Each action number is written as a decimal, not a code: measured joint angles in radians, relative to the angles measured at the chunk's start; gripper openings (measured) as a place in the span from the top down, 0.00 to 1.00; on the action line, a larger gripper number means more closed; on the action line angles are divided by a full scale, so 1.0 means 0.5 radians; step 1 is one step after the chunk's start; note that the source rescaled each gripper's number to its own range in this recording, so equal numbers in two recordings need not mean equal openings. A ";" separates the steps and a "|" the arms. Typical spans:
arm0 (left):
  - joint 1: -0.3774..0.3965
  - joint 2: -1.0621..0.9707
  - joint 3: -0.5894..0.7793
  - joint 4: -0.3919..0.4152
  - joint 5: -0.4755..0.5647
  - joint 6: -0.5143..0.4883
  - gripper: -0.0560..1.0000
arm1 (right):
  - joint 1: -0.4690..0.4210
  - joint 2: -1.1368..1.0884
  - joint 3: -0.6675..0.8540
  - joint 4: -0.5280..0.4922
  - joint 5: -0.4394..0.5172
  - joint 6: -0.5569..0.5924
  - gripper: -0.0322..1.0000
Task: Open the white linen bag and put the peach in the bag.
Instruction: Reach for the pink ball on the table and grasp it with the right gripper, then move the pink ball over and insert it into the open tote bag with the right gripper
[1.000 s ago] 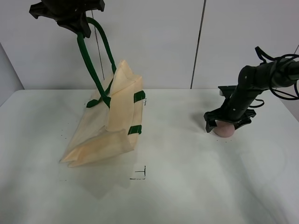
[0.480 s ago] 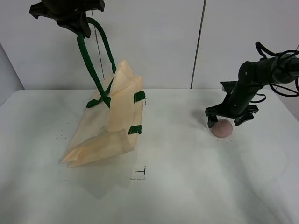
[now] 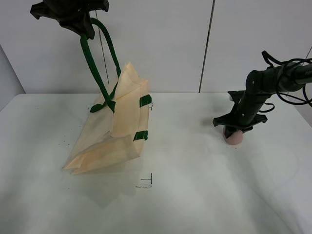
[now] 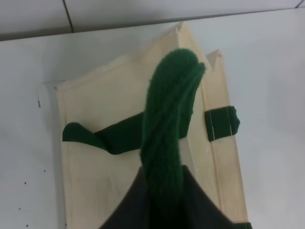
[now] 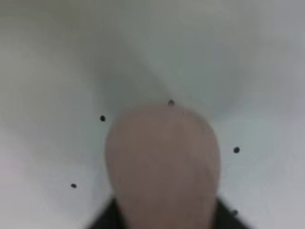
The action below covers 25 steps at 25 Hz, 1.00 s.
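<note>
Right jaws lowered over one peach (image 3: 235, 138); left jaws hold one bag (image 3: 112, 136).

Tabletop (image 3: 204, 195): matte white, fills the lower view, scattered small dark specks. Black corner mark (image 3: 146, 181) drawn near front centre; a second, smaller mark (image 3: 151, 105) farther back. Rear wall (image 3: 156, 44): plain white panels, two dark vertical seams (image 3: 206, 46). Grey panel (image 3: 7, 73) at far left edge. Lighting even, diffuse; soft shadows only
</note>
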 joint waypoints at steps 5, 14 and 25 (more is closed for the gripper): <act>0.000 -0.061 0.000 0.002 0.000 0.000 0.95 | 0.000 -0.079 -0.084 0.181 0.138 -0.148 0.97; 0.000 -0.085 0.000 0.000 0.001 0.000 0.95 | 0.109 -0.231 -0.832 1.016 0.644 -0.504 0.97; 0.000 -0.085 0.000 -0.002 0.001 0.000 0.95 | 0.756 -0.093 -0.968 1.226 0.334 -0.526 0.97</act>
